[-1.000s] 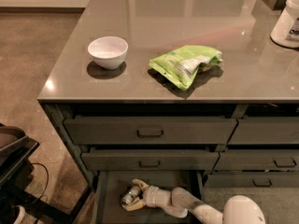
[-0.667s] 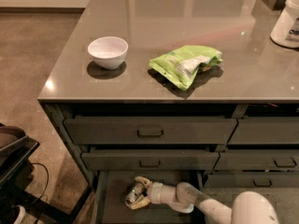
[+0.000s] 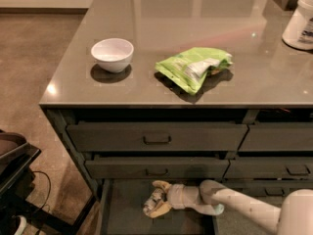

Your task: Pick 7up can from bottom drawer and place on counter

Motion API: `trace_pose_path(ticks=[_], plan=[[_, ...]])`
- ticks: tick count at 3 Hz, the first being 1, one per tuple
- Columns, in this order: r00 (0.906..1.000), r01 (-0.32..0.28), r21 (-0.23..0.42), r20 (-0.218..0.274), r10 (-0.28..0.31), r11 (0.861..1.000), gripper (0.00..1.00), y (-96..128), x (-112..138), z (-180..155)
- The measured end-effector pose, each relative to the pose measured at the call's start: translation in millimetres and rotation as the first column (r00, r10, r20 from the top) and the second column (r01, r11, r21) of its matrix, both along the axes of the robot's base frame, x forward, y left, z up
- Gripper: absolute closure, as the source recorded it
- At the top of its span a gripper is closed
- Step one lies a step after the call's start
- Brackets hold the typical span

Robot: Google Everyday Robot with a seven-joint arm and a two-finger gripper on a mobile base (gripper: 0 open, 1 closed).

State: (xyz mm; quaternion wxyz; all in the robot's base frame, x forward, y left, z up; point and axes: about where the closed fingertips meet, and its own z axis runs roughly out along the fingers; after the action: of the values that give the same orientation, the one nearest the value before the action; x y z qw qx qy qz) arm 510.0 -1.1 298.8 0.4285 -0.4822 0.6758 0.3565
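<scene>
The bottom drawer is pulled open below the counter. My gripper reaches into it from the right, wrist toward the lower right corner of the view. Its two tan fingers sit on either side of the 7up can, a small silvery can lying between them. The gripper is shut on the can, lifted well off the drawer floor near its middle. The arm hides the drawer floor to the right of the can.
A white bowl and a lime-green snack bag lie on the counter. A white tub stands at its right edge. Closed drawers with loop handles sit above the open one. A dark cart stands at lower left.
The gripper and the can between its fingers have shifted to the right and up inside the drawer. The arm has drawn back toward the right.
</scene>
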Motion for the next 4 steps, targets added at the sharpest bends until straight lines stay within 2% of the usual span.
trace_pose_path(ticks=[1,2,3,4], plan=[[0.9954,-0.054,-0.022,-0.08,0.052,0.998,1.0,-12.4,-18.1,29.1],[0.9954,-0.054,-0.022,-0.08,0.052,0.998,1.0,-12.3,-18.2,29.1],[0.995,-0.08,-0.065,-0.065,0.075,0.995,1.0,-15.1,-28.7,58.1],[0.9964,-0.084,-0.119,-0.024,0.081,0.989,1.0,-30.6,-58.9,122.9]])
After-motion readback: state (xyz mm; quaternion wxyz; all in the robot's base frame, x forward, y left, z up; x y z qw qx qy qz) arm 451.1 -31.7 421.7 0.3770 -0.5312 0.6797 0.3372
